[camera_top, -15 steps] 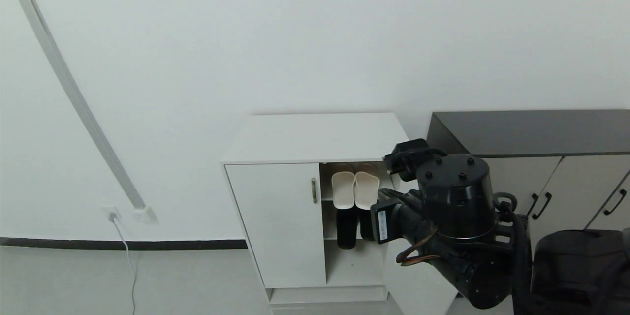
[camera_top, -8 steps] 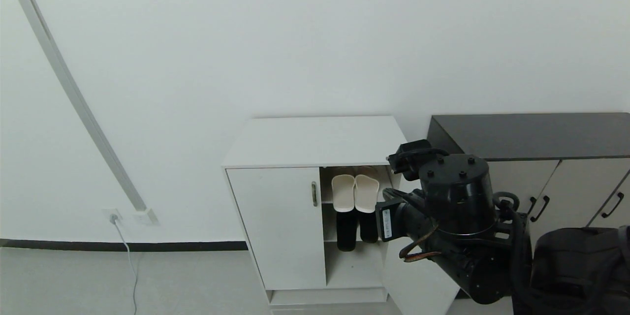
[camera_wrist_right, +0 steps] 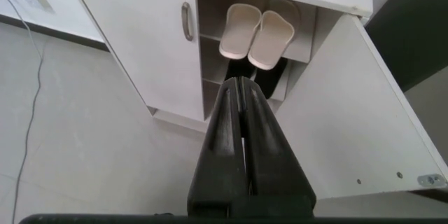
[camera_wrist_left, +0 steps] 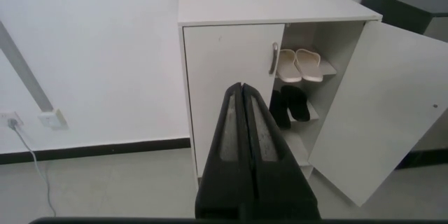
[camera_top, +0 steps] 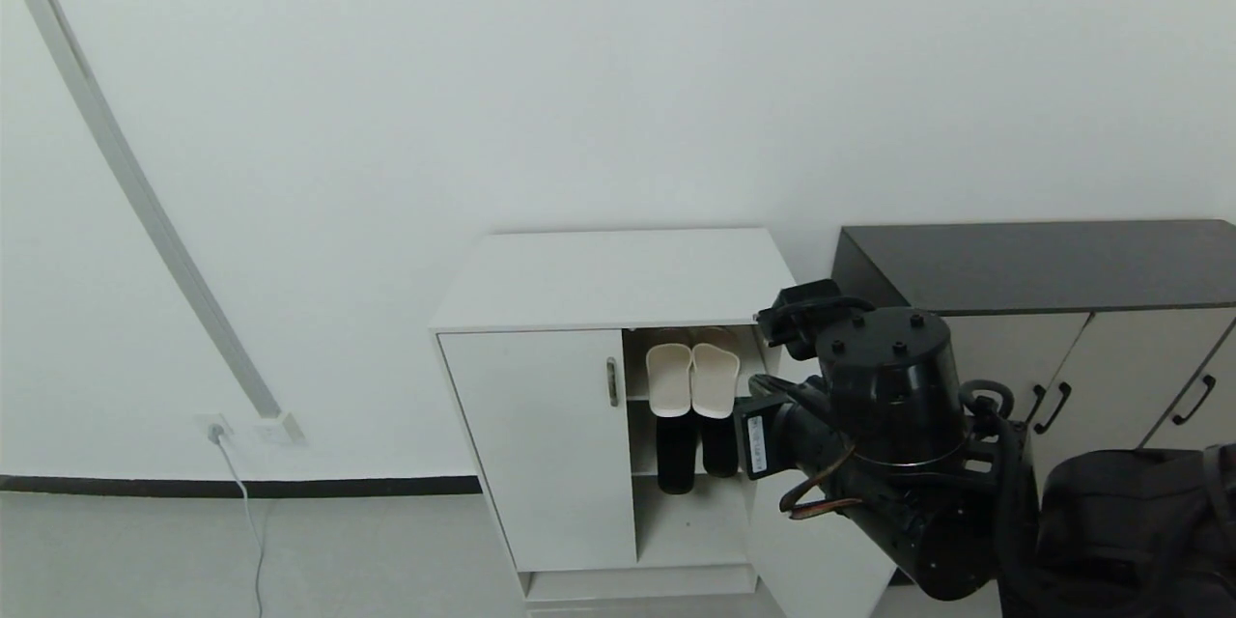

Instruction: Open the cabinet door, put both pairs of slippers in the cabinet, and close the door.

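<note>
The white cabinet (camera_top: 608,275) stands against the wall with its left door (camera_top: 536,444) closed and its right door (camera_top: 821,555) swung open. Inside, a cream pair of slippers (camera_top: 691,377) sits on the upper shelf and a black pair (camera_top: 691,452) on the shelf below. My right arm (camera_top: 874,425) is in front of the open door. My right gripper (camera_wrist_right: 241,80) is shut and empty, pointing at the open compartment below the cream slippers (camera_wrist_right: 256,35). Farther back from the cabinet (camera_wrist_left: 231,63), my left gripper (camera_wrist_left: 241,86) is also shut and empty.
A dark-topped sideboard (camera_top: 1043,261) with black handles adjoins the cabinet on the right. A wall socket with a hanging cable (camera_top: 220,429) and a slanted wall conduit (camera_top: 126,164) lie to the left. Bare grey floor (camera_top: 241,550) spreads left of the cabinet.
The whole head picture has shifted slightly, so the camera moved. The slippers, the doors and my right arm keep the same places relative to each other.
</note>
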Motion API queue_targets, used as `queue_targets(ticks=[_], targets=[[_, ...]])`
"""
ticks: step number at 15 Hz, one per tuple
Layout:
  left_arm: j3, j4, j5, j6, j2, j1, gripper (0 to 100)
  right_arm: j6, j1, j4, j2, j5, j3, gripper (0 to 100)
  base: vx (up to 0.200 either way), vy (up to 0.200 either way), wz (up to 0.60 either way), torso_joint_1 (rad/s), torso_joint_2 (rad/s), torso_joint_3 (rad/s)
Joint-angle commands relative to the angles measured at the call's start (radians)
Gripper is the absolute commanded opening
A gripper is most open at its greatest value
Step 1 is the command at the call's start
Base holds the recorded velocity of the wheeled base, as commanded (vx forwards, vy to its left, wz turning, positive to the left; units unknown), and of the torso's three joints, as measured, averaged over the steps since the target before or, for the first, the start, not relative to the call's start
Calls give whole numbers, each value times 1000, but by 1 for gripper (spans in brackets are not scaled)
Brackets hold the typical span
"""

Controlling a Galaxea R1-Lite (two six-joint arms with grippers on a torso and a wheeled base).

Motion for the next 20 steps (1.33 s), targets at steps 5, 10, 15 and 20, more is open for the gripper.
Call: queue_targets(ticks=[5,10,15,20], targets=[[0,0,0,0,1,0,0,0,-17,-4,13,0,0,0,0,0,-600,6,0,1],[0,0,0,0,1,0,0,-11,-52,-5,30,0,-3,0,0,0,0,0,0,0],[0,0,0,0,1,0,0,-11,-52,-5,27,-2,-3,0,0,0,0,0,0,0],[0,0,0,0,1,0,0,-12,-54,-5,28,-2,-5,0,-120,0,0,2,3,0]])
